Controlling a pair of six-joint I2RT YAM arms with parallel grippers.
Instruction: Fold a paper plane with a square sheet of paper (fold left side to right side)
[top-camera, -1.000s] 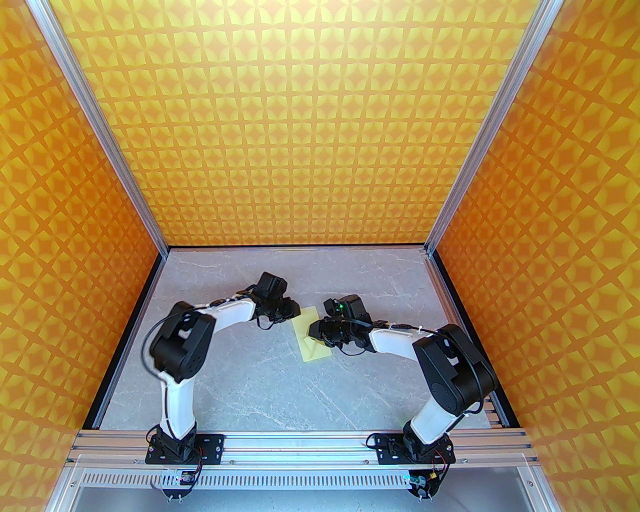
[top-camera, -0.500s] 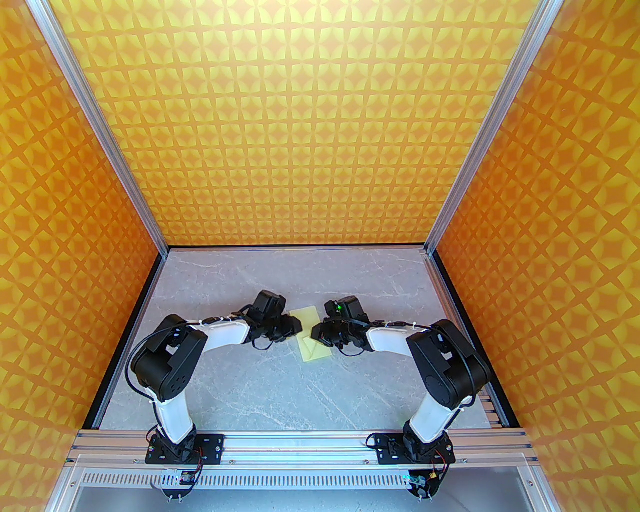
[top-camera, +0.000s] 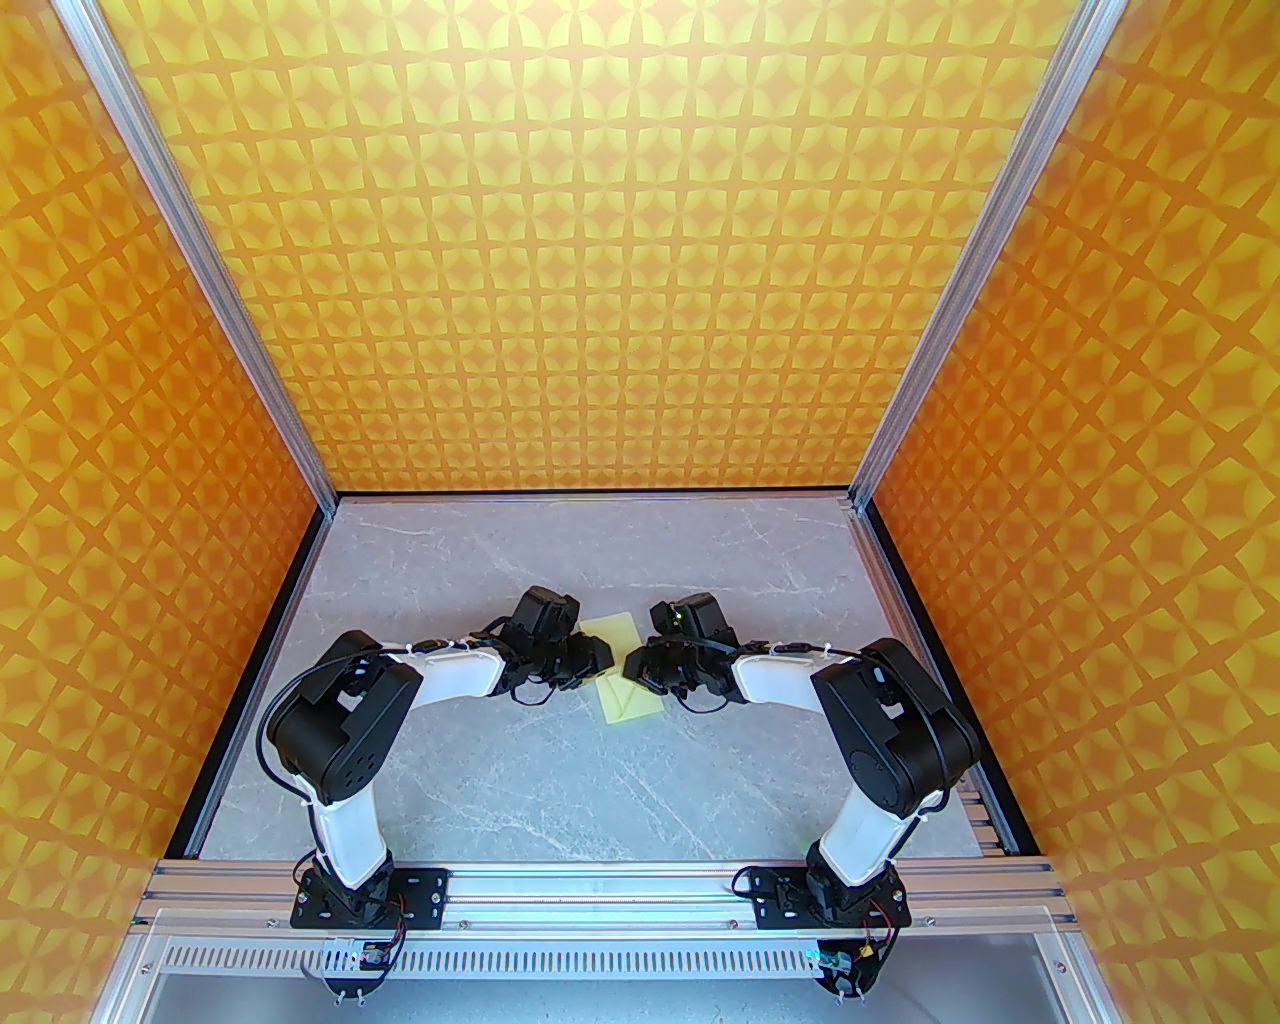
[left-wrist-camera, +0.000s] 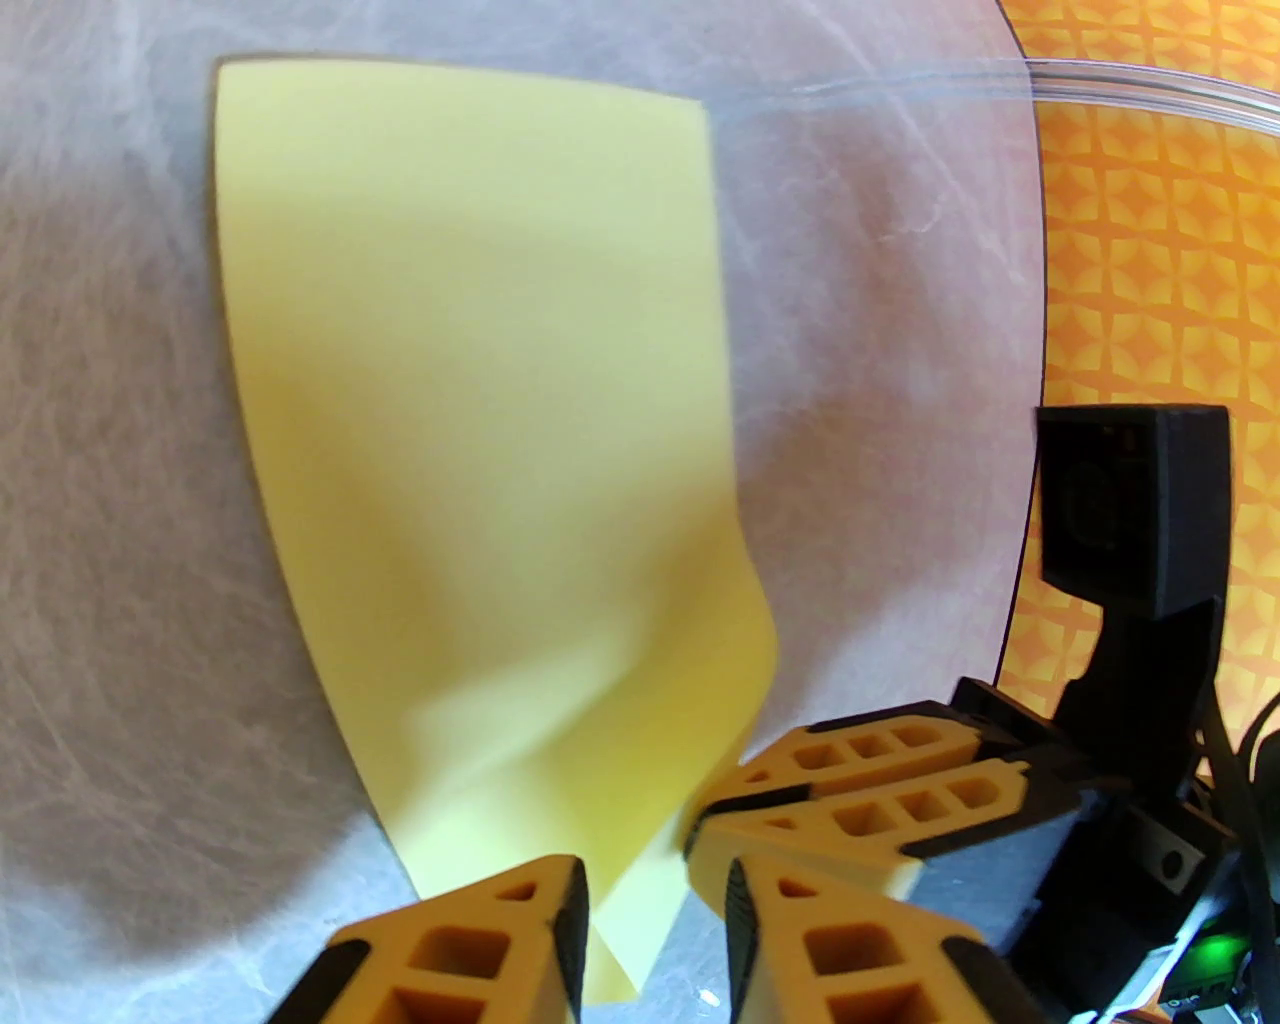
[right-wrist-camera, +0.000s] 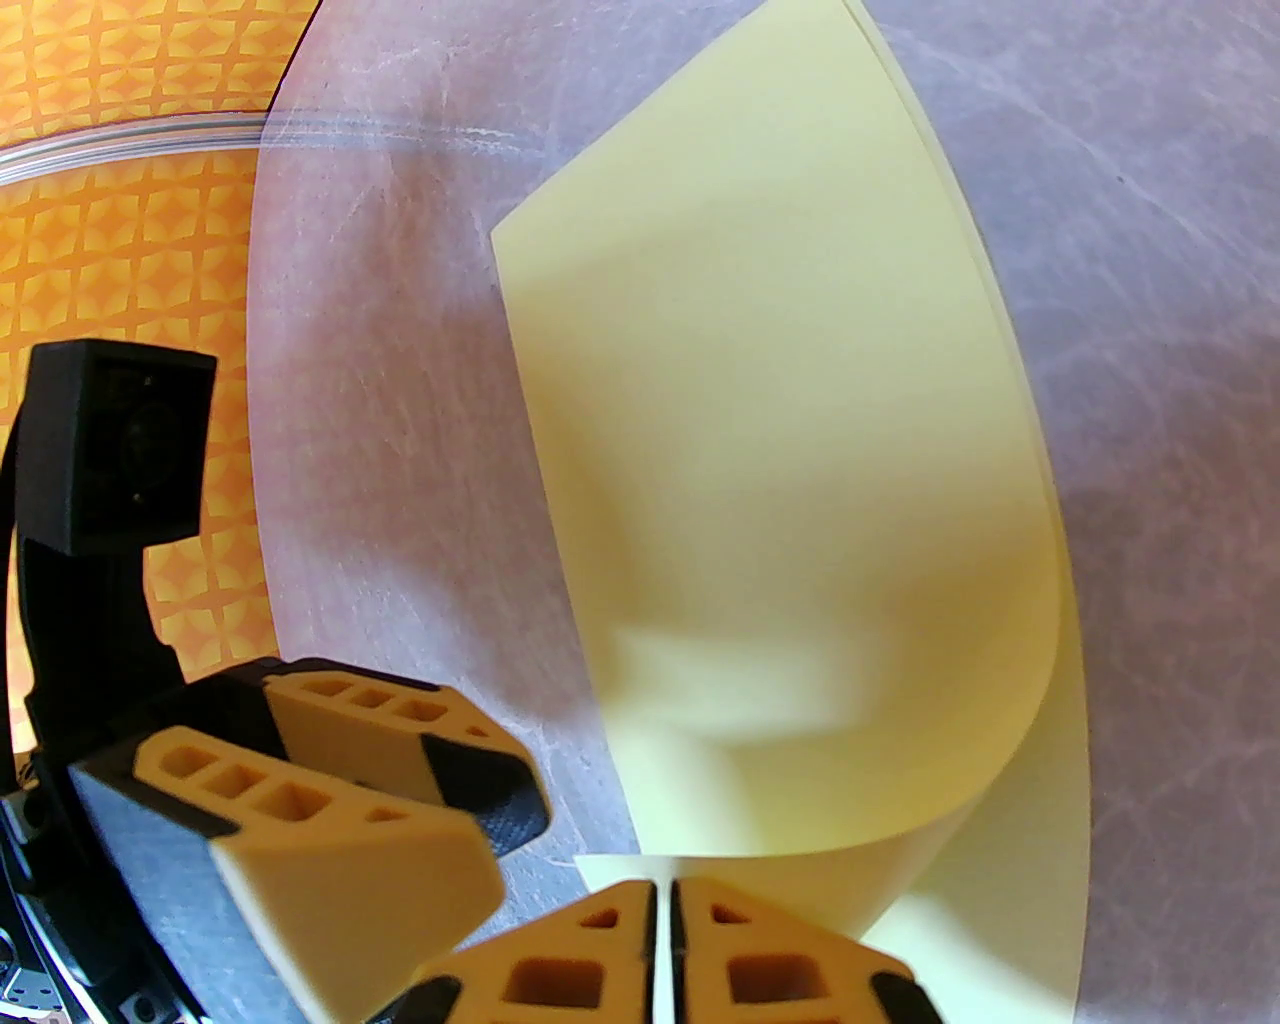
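A pale yellow paper (top-camera: 632, 706) lies in the middle of the bench (top-camera: 560, 780), doubled over in a loose, uncreased arch. The right fingers (right-wrist-camera: 760, 960) are pressed together, apparently pinching the flap's edge. The left fingers (left-wrist-camera: 480, 940) stand apart, straddling a near corner. The next move probably calls for aligning the edges and flattening the fold. The two sets of fingers crowd each other.

Left end effector (top-camera: 598, 656), right end effector (top-camera: 633, 663) crowd together at the sheet (top-camera: 636, 706).
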